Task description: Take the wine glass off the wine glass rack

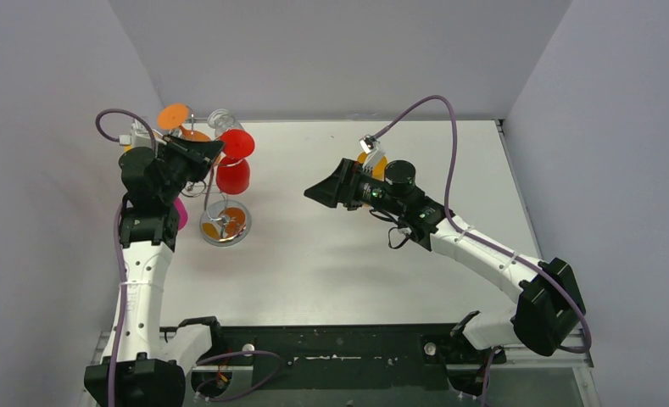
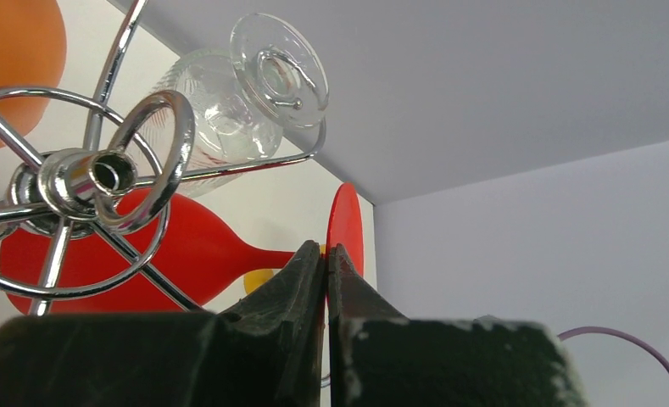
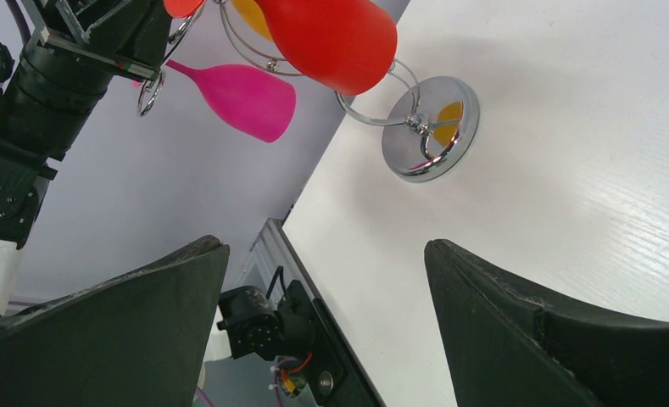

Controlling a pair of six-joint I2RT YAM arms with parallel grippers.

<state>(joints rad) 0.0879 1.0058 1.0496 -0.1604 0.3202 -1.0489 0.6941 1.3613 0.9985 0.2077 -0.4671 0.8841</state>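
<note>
The wine glass rack [image 1: 209, 229] stands at the upper left of the top view, its round base on the white table [image 1: 356, 271]. A red wine glass [image 1: 232, 176] hangs from it, alongside a clear glass [image 1: 220, 118], an orange glass [image 1: 174, 116] and a pink glass [image 1: 181, 217]. The left gripper [image 2: 326, 256] sits at the rack's top with its jaws closed on the red stem. The right gripper [image 3: 326, 246], mid-frame, is spread wide and empty.

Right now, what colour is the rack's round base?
The base is shiny silver, clearest in the right wrist view.
</note>
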